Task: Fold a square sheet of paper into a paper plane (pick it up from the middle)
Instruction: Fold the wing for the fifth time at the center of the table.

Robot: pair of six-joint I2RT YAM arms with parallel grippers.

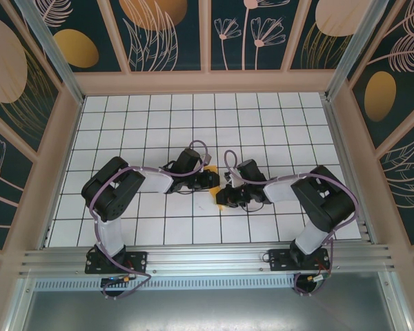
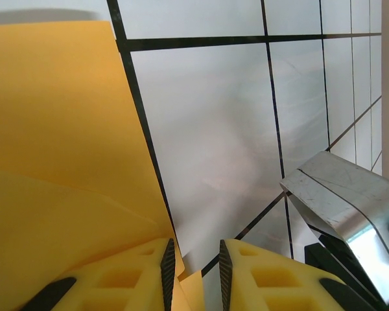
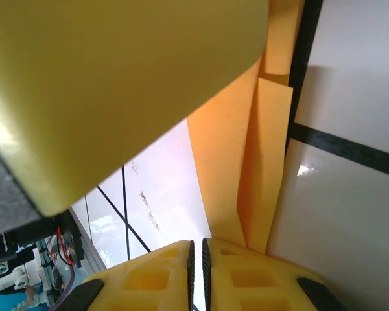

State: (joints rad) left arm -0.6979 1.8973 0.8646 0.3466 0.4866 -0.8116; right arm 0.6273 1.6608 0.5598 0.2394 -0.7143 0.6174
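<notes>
Left pincer [image 2: 196, 251] slightly apart astride the square sheet of paper [image 2: 58, 129] — right pincer [image 3: 196, 244] together.

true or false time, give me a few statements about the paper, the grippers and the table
1. The paper is bright orange. True.
2. The paper lies as one flat, unfolded sheet. False: overlapping folded layers show in both wrist views.
3. The right gripper has its fingers nearly touching. True.
4. The left gripper has its fingers pressed tight together. False: a gap stands between them, with table showing through.
5. The table is bare wood. False: it is white with dark grid lines.
</notes>
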